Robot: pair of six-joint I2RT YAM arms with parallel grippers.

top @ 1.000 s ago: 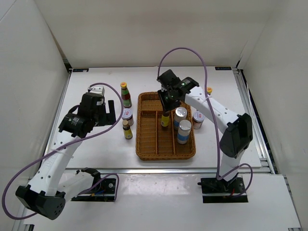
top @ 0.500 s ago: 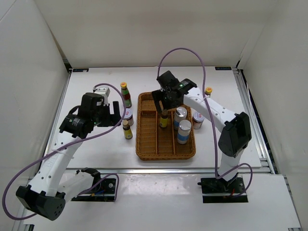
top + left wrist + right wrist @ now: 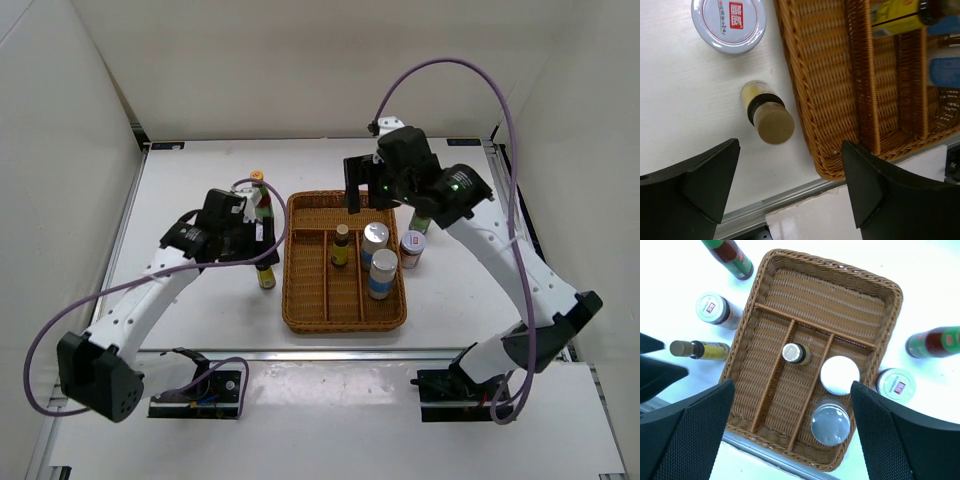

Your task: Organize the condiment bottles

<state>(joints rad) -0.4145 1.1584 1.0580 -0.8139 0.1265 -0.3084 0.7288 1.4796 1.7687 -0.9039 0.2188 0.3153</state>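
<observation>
The brown wicker tray (image 3: 296, 300) holds a tiny dark yellow-capped bottle (image 3: 341, 243) in its middle compartment. Two silver-topped cylinders (image 3: 374, 238) (image 3: 382, 272) stand in its right one. My right gripper (image 3: 368, 190) hangs open high above the tray's far end, holding nothing. My left gripper (image 3: 255, 238) is open over the bottles left of the tray. In the left wrist view a second tiny bottle (image 3: 767, 115) stands just ahead of its fingertips, with a white-lidded jar (image 3: 729, 22) beyond. A tall bottle (image 3: 259, 188) stands behind them.
Right of the tray stand another white-lidded jar (image 3: 412, 248) and a tall bottle (image 3: 932, 342), the latter partly behind my right arm in the top view. The table's metal front rail (image 3: 785, 197) runs close below the left gripper. White walls enclose the table.
My right gripper opened, let go of the tiny bottle in the tray's middle compartment, and rose back to the right. My left arm swung right and down over the bottles beside the tray.
</observation>
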